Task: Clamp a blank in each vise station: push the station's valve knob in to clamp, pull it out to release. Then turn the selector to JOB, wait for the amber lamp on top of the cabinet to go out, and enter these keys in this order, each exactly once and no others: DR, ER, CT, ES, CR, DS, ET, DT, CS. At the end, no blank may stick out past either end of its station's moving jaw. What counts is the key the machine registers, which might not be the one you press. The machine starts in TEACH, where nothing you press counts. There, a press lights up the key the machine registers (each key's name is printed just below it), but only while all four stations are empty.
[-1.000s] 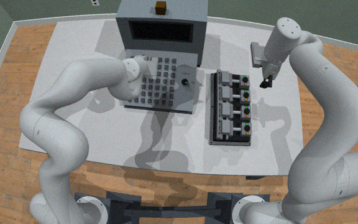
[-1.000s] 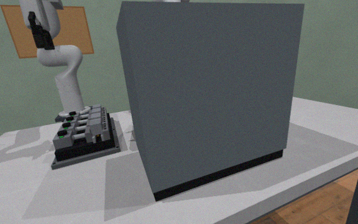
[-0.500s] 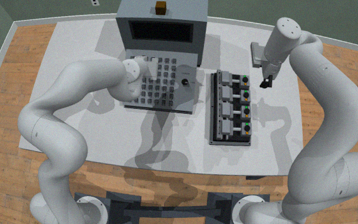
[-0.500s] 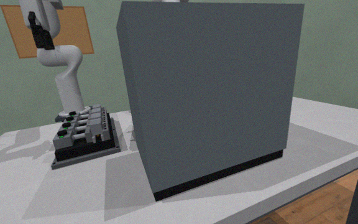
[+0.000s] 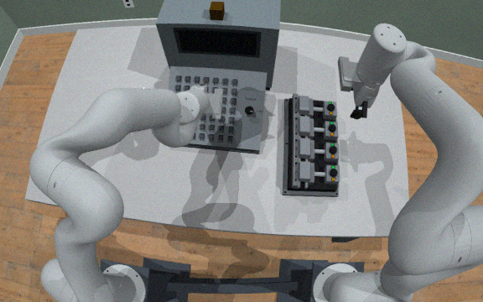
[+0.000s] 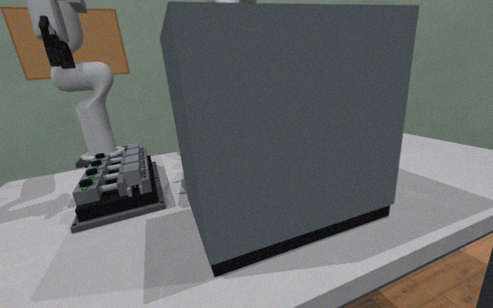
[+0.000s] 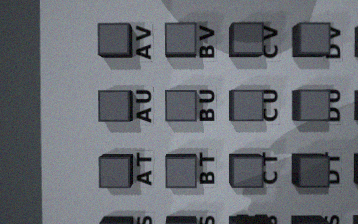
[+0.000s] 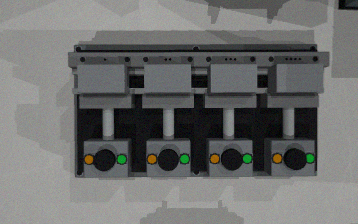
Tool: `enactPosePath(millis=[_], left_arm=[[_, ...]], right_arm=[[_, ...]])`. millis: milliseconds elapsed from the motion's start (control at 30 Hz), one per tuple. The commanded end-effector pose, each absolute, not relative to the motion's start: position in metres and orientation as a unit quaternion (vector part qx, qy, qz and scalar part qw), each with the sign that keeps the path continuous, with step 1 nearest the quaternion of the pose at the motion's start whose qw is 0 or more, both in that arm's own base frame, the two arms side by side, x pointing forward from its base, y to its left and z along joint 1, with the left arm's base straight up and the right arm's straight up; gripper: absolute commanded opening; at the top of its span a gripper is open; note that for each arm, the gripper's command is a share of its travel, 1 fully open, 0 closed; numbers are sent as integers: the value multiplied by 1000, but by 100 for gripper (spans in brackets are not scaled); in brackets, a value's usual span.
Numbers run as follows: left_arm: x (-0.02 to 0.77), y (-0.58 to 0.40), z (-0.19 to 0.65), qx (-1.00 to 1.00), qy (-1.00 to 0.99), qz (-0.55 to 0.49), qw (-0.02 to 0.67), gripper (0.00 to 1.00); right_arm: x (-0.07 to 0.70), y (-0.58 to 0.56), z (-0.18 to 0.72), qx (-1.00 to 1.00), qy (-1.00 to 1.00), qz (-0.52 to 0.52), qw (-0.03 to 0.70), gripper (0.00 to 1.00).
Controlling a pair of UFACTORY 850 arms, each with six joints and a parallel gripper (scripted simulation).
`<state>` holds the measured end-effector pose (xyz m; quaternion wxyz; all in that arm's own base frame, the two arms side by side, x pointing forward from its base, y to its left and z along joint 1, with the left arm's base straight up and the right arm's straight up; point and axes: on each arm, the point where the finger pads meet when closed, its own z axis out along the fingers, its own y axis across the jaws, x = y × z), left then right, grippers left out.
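My left gripper [image 7: 249, 220] is shut and empty over the keypad [image 7: 70, 125]; its tips show as a dark shape at the bottom edge, by the CS key. My arm hides them in the top view. No visible key is lit. My right gripper [image 5: 359, 111] is open and empty, high beside the vise bank [image 5: 311, 193] [image 6: 118, 217] [image 8: 136, 60]. Its moving jaws stand against the rail side; no blank sticks out visibly. A small yellow patch [image 6: 135, 187] shows at the nearest jaw. The selector [image 5: 249, 110] has a pale mark on its right. The cabinet lamp [image 5: 217, 10] looks dull amber.
The cabinet [image 5: 220, 61] [image 6: 289, 128] stands behind the keypad, with a dark screen [image 5: 218, 42]. Black valve knobs [image 8: 168, 160] each sit between an orange and a green dot. The left arm [image 5: 128, 111] reaches across the keypad's left side.
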<state>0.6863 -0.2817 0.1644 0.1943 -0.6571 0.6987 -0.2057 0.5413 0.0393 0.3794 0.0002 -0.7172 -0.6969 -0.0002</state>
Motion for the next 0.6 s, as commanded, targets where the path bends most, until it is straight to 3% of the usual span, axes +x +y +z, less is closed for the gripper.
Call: enactPosePath(millis=[0, 567], left_arm=[[687, -282, 165, -656, 698, -209, 196, 0], [691, -282, 158, -656, 698, -209, 196, 0]], right_arm=[[542, 39, 380, -717, -697, -1, -1, 100], [542, 39, 380, -717, -697, -1, -1, 100]])
